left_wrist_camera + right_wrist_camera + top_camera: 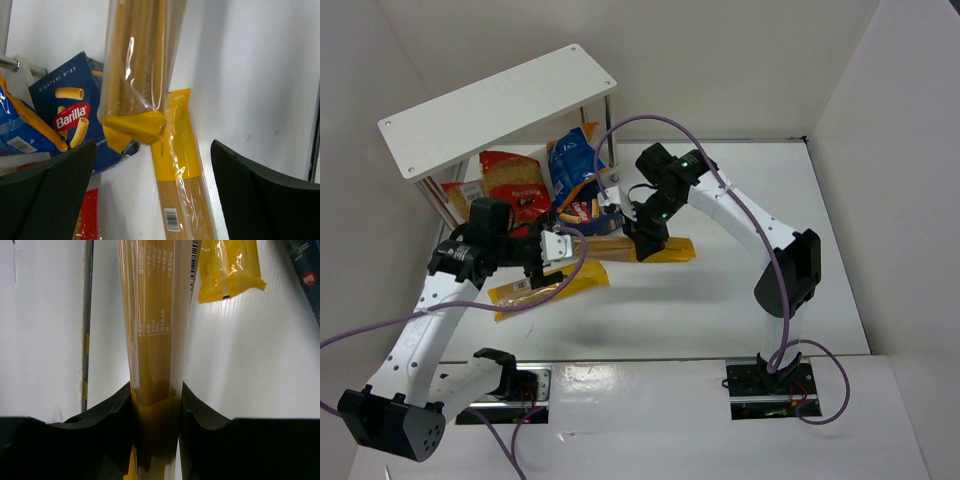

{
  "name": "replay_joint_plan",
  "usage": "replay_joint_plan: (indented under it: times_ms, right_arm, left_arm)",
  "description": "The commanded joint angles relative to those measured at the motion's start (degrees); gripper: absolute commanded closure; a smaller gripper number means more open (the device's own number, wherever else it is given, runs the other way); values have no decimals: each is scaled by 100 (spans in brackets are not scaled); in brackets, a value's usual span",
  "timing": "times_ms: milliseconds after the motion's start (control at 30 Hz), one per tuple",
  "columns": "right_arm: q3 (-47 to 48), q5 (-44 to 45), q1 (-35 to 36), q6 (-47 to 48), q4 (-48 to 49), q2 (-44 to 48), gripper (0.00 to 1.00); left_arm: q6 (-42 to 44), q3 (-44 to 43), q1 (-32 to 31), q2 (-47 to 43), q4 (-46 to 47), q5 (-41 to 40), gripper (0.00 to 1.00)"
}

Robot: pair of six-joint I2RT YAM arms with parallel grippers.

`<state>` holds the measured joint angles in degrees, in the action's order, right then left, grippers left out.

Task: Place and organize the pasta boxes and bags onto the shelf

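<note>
We are clamping a spaghetti pack [155, 315] in our right gripper [156, 400], holding our left gripper [154, 150] open near the pack's free end.

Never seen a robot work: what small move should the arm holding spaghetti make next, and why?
Probably move the spaghetti pack's free end between the left fingers: the right fingers are shut on it, yet the left ones are still open.
</note>
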<state>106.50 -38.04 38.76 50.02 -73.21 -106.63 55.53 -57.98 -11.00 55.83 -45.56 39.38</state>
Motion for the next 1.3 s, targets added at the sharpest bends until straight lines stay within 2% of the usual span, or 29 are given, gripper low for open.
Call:
replay_joint_plan:
  times_ms: [0, 133, 333, 533, 667, 1033, 1267]
  right_arm:
    - [556, -511, 70, 210, -123, 37, 100]
    - [749, -511, 70, 158, -123, -182, 100]
    - [864, -696, 123, 157, -123, -323, 100]
    - [1048, -836, 175, 104, -123, -323, 100]
    - [1048, -836, 228, 52, -123, -323, 100]
    - [1461, -898, 413, -203, -123, -498, 100]
    - [1944, -846, 413, -466, -123, -745, 100]
  left_arm:
    - [406, -276, -112, 42, -41, 387, 0]
    - [406, -328, -227, 94, -41, 571, 0]
    - [56, -328, -350, 94, 442, 676, 0]
    - [-209, 49, -350, 155, 1031, 1036, 0]
    - [-306, 190, -350, 209, 1313, 976, 0]
    - [-560, 427, -622, 314, 2033, 124, 0]
    - [-842, 532, -877, 367, 2534, -869, 0]
